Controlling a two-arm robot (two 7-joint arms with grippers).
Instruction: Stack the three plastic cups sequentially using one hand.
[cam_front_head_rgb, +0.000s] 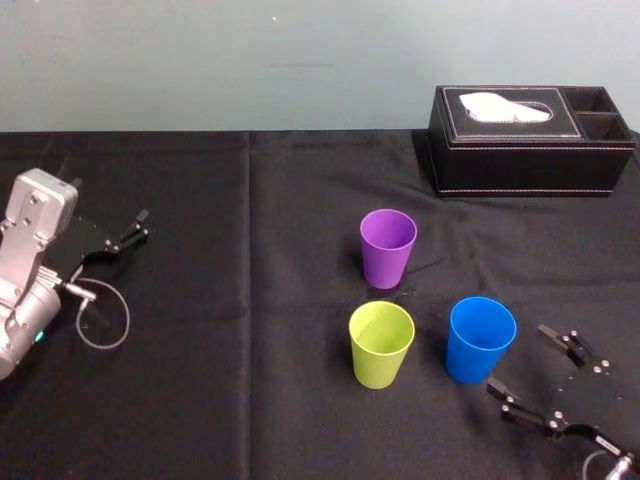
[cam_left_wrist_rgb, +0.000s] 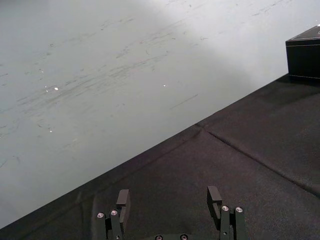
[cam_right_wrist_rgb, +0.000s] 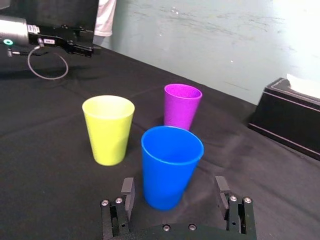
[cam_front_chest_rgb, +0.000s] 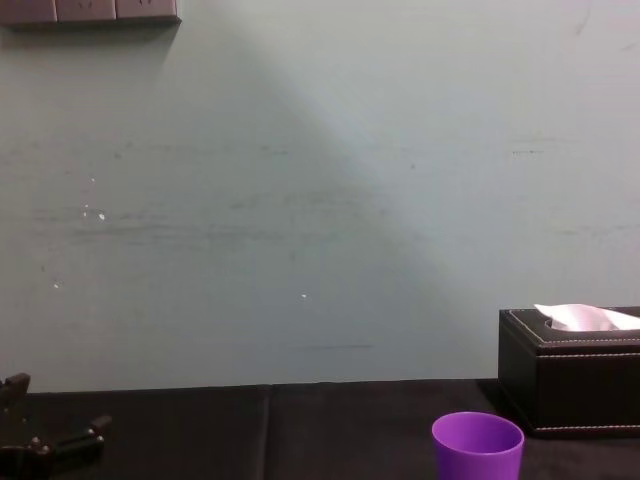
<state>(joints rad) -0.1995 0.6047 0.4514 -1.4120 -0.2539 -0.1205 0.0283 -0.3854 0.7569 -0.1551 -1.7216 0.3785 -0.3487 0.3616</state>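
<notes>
Head view: blue cup (cam_front_head_rgb: 480, 340) stands upright on the black table (cam_front_head_rgb: 250, 300). Yellow-green cup (cam_front_head_rgb: 381, 345) is just left of it and purple cup (cam_front_head_rgb: 387, 248) is behind-left; all three stand apart, none nested. Right claw (cam_front_head_rgb: 518, 357) sits just near-right of the blue cup, fingers spread wide, gripping nothing. Left claw (cam_front_head_rgb: 143, 225) is parked far to its left, fingers apart. Tissue box (cam_front_head_rgb: 530, 140) is well behind it.

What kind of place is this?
Likely a lab or test room: a black-clothed table against a bare scuffed wall, holding three plastic cups and a black tissue box, with the left gripper and right gripper open at its sides.
</notes>
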